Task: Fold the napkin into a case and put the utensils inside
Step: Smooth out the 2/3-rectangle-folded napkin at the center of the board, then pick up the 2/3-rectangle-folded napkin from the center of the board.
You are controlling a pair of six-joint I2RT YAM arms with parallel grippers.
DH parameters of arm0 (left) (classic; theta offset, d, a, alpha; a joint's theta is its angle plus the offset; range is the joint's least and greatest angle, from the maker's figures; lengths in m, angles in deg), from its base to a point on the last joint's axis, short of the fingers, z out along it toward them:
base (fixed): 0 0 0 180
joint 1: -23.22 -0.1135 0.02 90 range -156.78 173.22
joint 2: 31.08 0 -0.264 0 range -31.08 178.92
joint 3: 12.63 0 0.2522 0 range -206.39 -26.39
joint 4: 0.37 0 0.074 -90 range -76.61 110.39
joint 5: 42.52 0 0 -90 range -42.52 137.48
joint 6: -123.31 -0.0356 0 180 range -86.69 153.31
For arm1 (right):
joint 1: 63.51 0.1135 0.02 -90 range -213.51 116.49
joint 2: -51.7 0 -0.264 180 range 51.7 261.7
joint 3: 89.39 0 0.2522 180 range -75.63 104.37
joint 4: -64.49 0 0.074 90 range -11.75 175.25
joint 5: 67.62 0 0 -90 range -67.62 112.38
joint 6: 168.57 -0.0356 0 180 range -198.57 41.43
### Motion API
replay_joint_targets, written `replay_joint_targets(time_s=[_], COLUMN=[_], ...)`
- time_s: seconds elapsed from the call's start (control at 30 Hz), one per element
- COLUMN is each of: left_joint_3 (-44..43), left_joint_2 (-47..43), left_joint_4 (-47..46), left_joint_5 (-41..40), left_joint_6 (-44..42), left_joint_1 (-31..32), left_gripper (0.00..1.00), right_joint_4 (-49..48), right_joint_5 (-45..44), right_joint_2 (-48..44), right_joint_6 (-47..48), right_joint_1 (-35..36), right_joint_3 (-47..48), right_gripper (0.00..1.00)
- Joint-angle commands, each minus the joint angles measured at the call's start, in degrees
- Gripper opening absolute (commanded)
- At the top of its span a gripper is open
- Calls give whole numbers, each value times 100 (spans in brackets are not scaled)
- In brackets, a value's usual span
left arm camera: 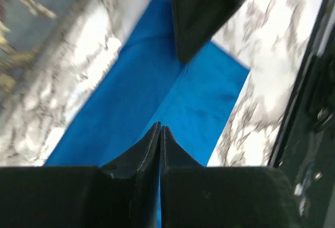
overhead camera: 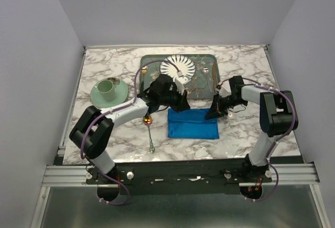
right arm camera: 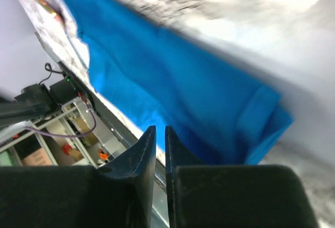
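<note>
Napkin (overhead camera: 192, 124) far right corner hidden beneath right gripper (overhead camera: 213, 114).

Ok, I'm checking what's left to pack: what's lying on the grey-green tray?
On the tray, a striped white plate and some cutlery along the right side. The left arm covers the near left part, so whatever lies there cannot be seen.

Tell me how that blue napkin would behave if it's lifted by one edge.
Probably floppy: the napkin is thin cloth, lying folded with soft creases, so the free part would likely sag. It looks light, so a push would probably bunch it rather than slide it whole on the marble table. It shouldn't roll or break.
</note>
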Motion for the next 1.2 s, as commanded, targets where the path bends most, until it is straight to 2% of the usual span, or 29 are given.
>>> replay_joint_targets(time_s=[0.0, 0.2, 0.33, 0.6, 0.73, 0.77, 0.83, 0.87, 1.0, 1.17], left_joint_3=[-188, -293, -294, -241, 223, 338, 688, 786, 1182, 1561], left_joint_2=[467, 854, 1004, 969, 112, -84, -592, -708, -877, -701], left_joint_4=[1422, 1660, 1722, 1862, 1433, 1258, 1142, 1107, 1045, 484], left_joint_5=[-699, -981, -1051, -1069, -929, -972, -1103, -1174, -1674, -2298], left_joint_6=[-1301, -1530, -1627, -1768, -2048, -2432, -2943, -3459, -4384, -4975], left_joint_1=[321, 330, 374, 392, 462, 532, 908, 1076, 1779, 2490], left_gripper=[12, 11, 11, 12, 40, 48, 55, 56, 59, 59], right_joint_4=[668, 1320, 1443, 1311, 1285, 1276, 1267, 1276, 1267, 1232], right_joint_5=[99, -726, -1473, -1887, -1966, -1967, -2010, -2019, -2098, -2186], right_joint_2=[-601, -910, -412, 284, 390, 382, 364, 364, 329, 303], right_joint_6=[435, 1042, 1350, 1456, 1456, 1465, 1500, 1509, 1544, 1570], right_joint_1=[57, 57, 57, 57, 65, 83, 109, 135, 206, 285], right_joint_3=[321, 646, 691, 594, 673, 664, 664, 664, 638, 647], right_gripper=[23, 29, 29, 28, 26, 26, 25, 25, 24, 24])
